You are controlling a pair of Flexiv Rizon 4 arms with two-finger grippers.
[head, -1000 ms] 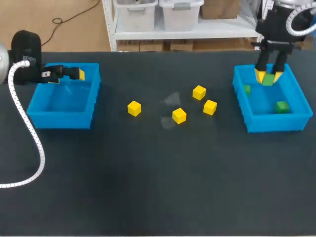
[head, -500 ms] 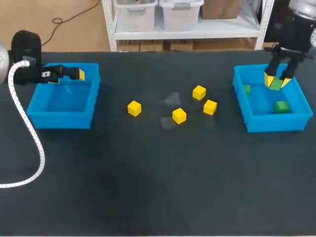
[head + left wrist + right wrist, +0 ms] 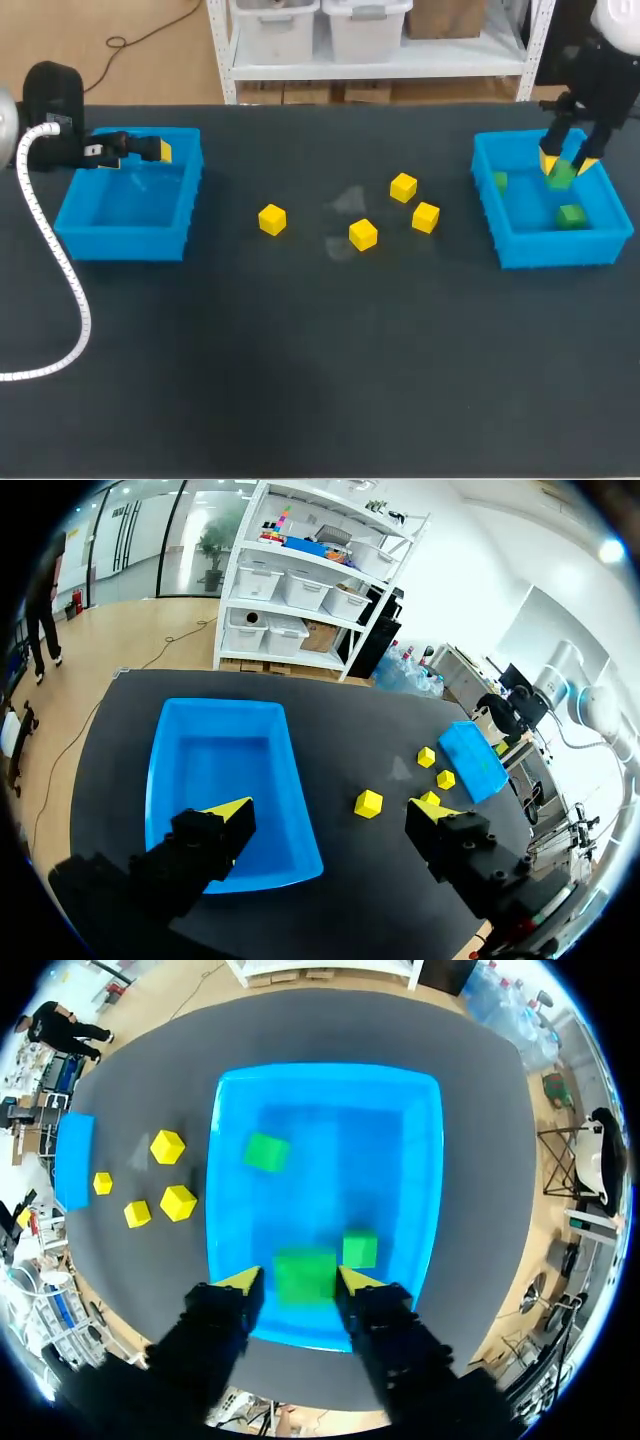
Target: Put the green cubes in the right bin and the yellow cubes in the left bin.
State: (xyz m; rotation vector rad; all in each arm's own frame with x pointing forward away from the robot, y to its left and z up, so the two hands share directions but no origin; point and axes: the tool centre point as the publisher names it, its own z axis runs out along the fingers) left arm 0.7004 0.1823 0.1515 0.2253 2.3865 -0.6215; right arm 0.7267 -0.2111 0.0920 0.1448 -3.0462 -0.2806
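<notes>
My right gripper [image 3: 298, 1278] hangs over the right bin [image 3: 555, 250], which sits in the upper right of the head view. Its two yellow-tipped fingers stand narrow, opening to let go of a green cube [image 3: 305, 1275]. From the right wrist view that cube shows over the blue floor of the bin, between my fingertips. A second green cube [image 3: 571, 215] lies on the bin floor just below my gripper in the head view, toward the bin's right wall. A third green cube [image 3: 499, 181] lies by the bin's left wall, apart from the other two.

My left gripper [image 3: 330, 815] is in the upper left of the head view, over the back part of the left bin [image 3: 120, 243]. Its fingers are spread wide. In the left wrist view the bin lies under and ahead of one finger, while the other finger is over the dark table [image 3: 300, 380].

Four yellow cubes lie on the table between the bins, in the upper middle of the head view. The leftmost yellow cube [image 3: 272, 219] lies apart from the rest. The lowest yellow cube [image 3: 363, 234], the uppermost yellow cube [image 3: 404, 187] and the rightmost yellow cube [image 3: 425, 217] make a loose cluster, none touching another
</notes>
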